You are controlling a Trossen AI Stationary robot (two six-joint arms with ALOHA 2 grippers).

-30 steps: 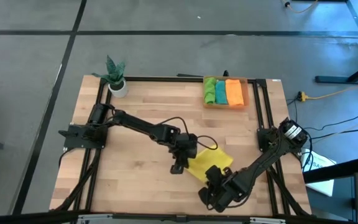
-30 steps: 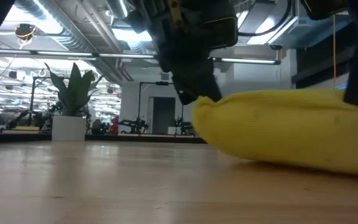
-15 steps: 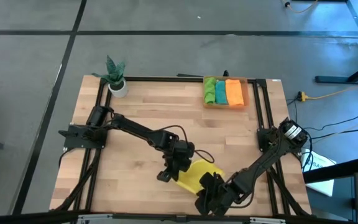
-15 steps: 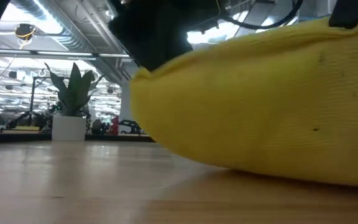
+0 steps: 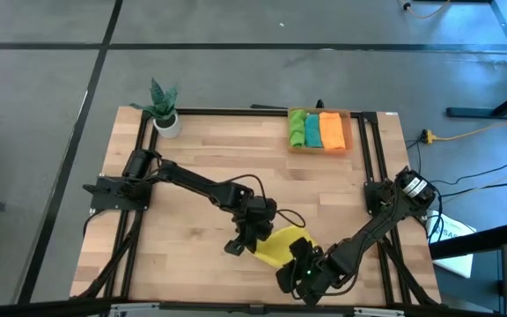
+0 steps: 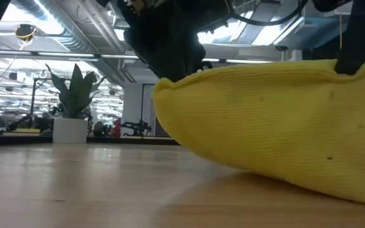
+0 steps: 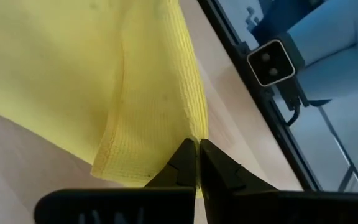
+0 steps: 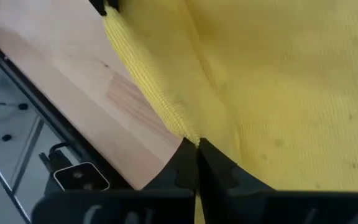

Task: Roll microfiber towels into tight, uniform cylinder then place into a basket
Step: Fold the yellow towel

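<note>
Pinching the yellow towel (image 5: 277,246) by its hem, the left gripper (image 5: 252,238) is clamped on the left corner while the right gripper (image 5: 299,261) is clamped on the right corner, at the table's (image 5: 201,150) near edge. The cloth sags between them: soft, light, limp, likely to slump or unroll unless kept taut. Corners along the stitched hem look the surest hold. Far right, the basket (image 5: 350,130) holds green, teal and orange rolls.

You have the yellow towel (image 5: 277,246) folded over and bunched near the table's front edge, its corners pinched up. Your green (image 5: 297,129), teal (image 5: 312,130) and orange (image 5: 332,130) towels lie rolled side by side in the basket (image 5: 351,132) at the back.
</note>
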